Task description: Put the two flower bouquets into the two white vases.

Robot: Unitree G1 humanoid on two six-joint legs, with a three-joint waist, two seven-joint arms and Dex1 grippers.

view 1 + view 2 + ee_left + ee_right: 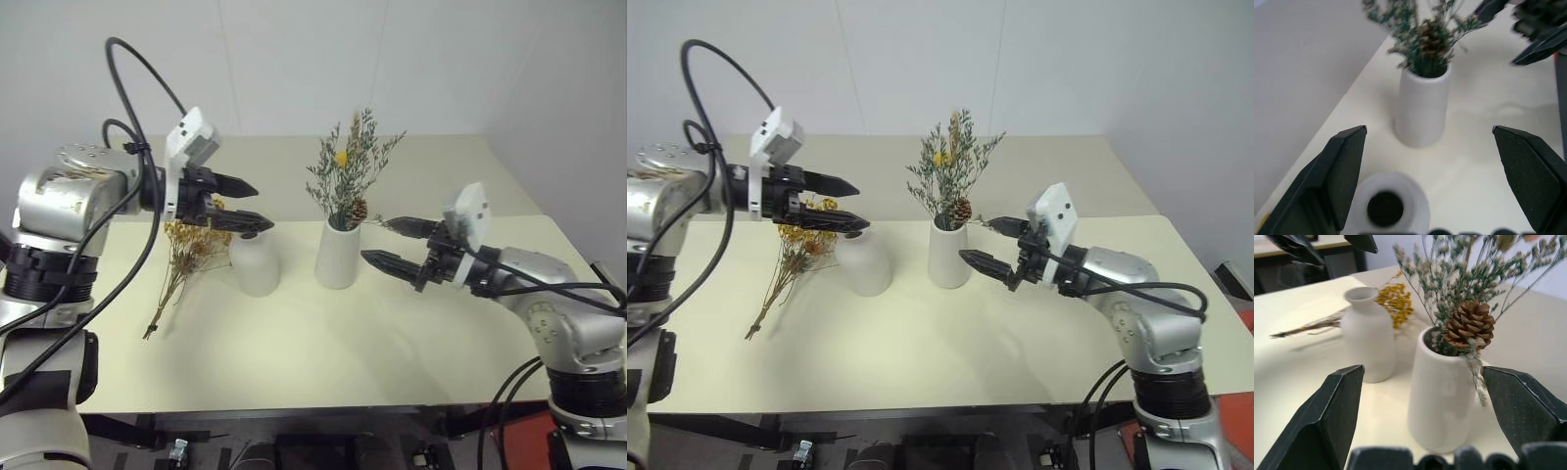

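Grippers first: right gripper [392,244] spread wide and empty, level, just beside cylinder vase [338,255], fingers flanking nothing; left gripper [244,204] likewise wide and empty, poised above bottle vase [256,262], tips tilted slightly down. Grey-green bouquet [348,176] standing upright inside cylinder vase, pinecone [1469,326] resting at the rim, one pale strand drooping over the lip on the side toward right gripper. Bottle vase without flowers, narrow mouth showing dark and hollow in left wrist view. Yellow bouquet [188,250] lying flat on table [323,343] beside bottle vase, blossoms toward the vase, stems trailing toward the near table edge. Half done, by the look of it: one bunch seated, one left to lift. Risks from here: thin brown stems splaying or snapping under a hard pinch; loose stalks missing the narrow neck and catching on the lip; bottle vase tipping if nudged from the side during insertion, since nothing braces it. Also: right gripper close enough to the drooping strand and pinecone to snag them and drag the seated bunch out, or to knock cylinder vase into its neighbour. Dried blossoms likely to shed if brushed.
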